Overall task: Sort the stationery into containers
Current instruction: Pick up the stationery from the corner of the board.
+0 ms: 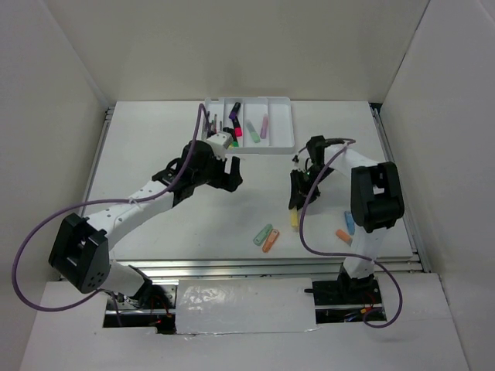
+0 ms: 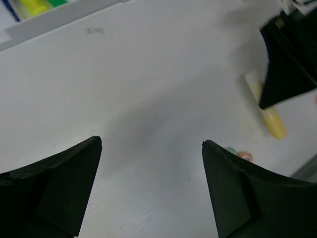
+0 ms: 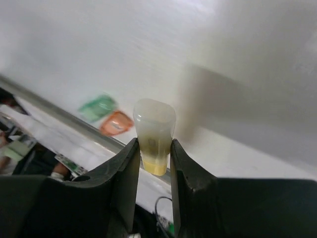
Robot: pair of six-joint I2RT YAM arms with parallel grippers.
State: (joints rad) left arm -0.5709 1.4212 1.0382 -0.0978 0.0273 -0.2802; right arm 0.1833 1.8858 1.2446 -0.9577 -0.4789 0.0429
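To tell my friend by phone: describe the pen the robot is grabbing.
Find the right gripper, right of the middle of the table. Between its black fingers is the yellow marker; the green marker and orange marker nearby lie loose.

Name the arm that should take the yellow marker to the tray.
Right. The right gripper has its jaws closed against the yellow marker; the left gripper hangs open and empty over the table, though nearer the tray.

Yellow marker (image 3: 154,130) pinched in right tool (image 3: 153,145)
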